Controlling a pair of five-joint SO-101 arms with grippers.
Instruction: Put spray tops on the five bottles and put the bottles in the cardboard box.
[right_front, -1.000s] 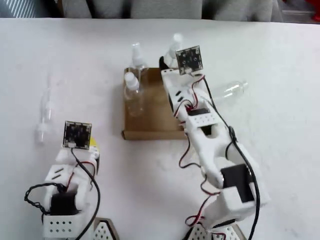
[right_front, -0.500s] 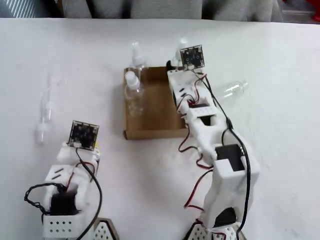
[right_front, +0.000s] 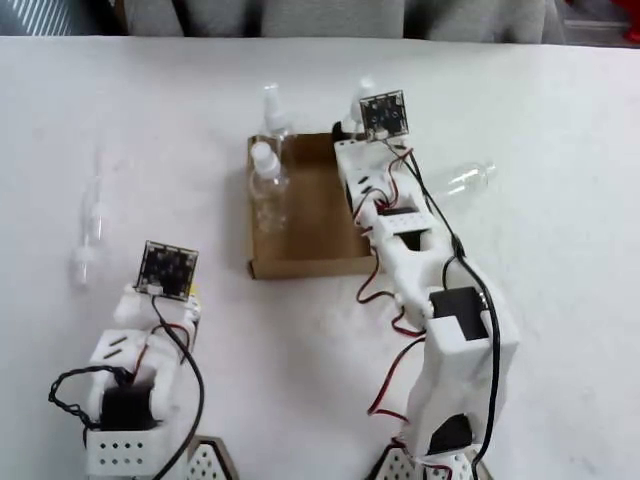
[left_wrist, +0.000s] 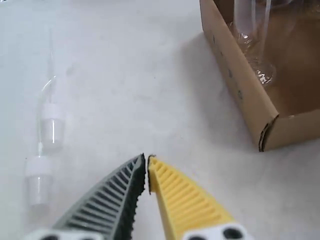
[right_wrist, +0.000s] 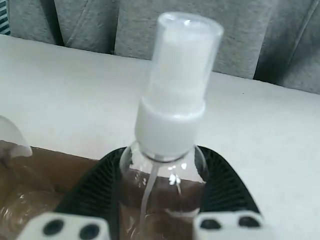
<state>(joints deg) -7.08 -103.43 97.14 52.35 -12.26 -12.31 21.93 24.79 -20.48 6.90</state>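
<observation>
Over on the left, loose spray tops (left_wrist: 50, 131) barely show against the white table (right_front: 520, 90). Left gripper (left_wrist: 146, 165) sits near them, pinched closed on nothing. Cardboard box (right_front: 300, 266) has two capped bottles (right_front: 265, 180) by its left wall. Right gripper (right_wrist: 162, 165) clamps a third capped bottle (right_wrist: 172, 110) at the box's far right corner, base hidden. Another bottle (right_front: 463, 181) lies on its side further right.

box (right_front: 300, 268) middle open, bottles (right_front: 266, 188) along left wall

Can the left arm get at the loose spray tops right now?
Probably yes: the spray tops lie on bare table near the left gripper, nothing between; its jaws are shut.
</observation>
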